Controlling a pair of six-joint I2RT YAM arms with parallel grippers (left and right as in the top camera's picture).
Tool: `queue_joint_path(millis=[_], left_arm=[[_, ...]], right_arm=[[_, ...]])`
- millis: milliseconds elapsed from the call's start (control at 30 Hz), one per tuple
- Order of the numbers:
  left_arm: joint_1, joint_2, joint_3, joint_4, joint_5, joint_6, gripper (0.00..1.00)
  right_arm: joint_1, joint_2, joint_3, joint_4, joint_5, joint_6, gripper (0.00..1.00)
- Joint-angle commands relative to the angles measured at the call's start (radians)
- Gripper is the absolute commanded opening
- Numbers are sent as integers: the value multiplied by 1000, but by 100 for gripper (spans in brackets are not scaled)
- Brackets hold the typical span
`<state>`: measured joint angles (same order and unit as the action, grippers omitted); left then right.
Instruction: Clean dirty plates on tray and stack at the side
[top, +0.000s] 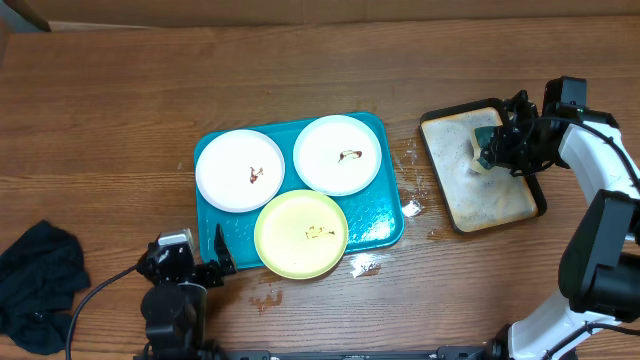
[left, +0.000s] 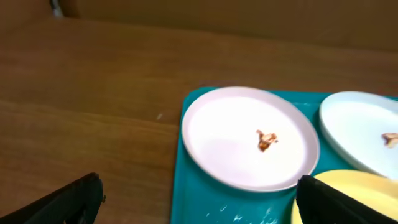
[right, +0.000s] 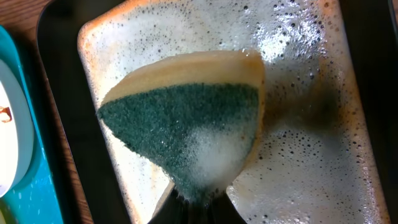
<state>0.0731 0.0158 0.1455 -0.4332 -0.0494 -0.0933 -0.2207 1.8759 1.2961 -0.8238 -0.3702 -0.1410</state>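
Right of the tray (top: 388, 228), well apart from it on the wooden table (top: 300, 70), lies a smaller black-rimmed soapy tray (top: 492, 205) covered in foam. Flecks of foam and water (top: 411, 207) dot the wood between the two trays, and more wet marks sit just off the tray's near edge. Far to the left of the tray, near the table's edge, lies a crumpled dark cloth (top: 38, 285).

All three plates rest on the tray. A white plate (top: 240, 170) with a reddish-brown smear fills its left end. A second white plate (top: 338, 153) with a small dark smear sits at its far right. A yellow-green plate (top: 301, 234) with a yellowish smear lies at the near side, its edge reaching over the rim.

Over the soapy tray, the right gripper (right: 200, 198) pinches a sponge (right: 186, 124) by its lower end, the green scouring face lathered with foam. Whether the sponge touches the foam below cannot be told.

Just off the tray's near-left corner, the left gripper (left: 199, 186) hangs with its fingers (left: 68, 199) spread wide, holding nothing and facing the left white plate.
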Motion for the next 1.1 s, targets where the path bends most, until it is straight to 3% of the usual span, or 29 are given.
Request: queue_joint_path(millis=[0,167,333,533,633,867,1067], left_arm=[[5,-10,24,9,74,11,100],[5,-5,147,-32,68,11,100],[5,94,310,-180,68,-53,100],[5,367,496,-368,57,-78,100],[5,549,583,-425,76,-154,100],[5,872,699,-424,369,-134,100],[5,1024,699,-362,446,-89,100]], right_arm=[[6,-30,27,4,-17,3,4],[6,-30,27,4,-16,3,4],[7,-30,27,3,-17,3,4],[9,-30,27,-9,-17,4,4],[14,-30,27,-13,-17,4,4],[38,-30,27,-37,-17,4,4],[51,-30,27,-53,-17,4,4]])
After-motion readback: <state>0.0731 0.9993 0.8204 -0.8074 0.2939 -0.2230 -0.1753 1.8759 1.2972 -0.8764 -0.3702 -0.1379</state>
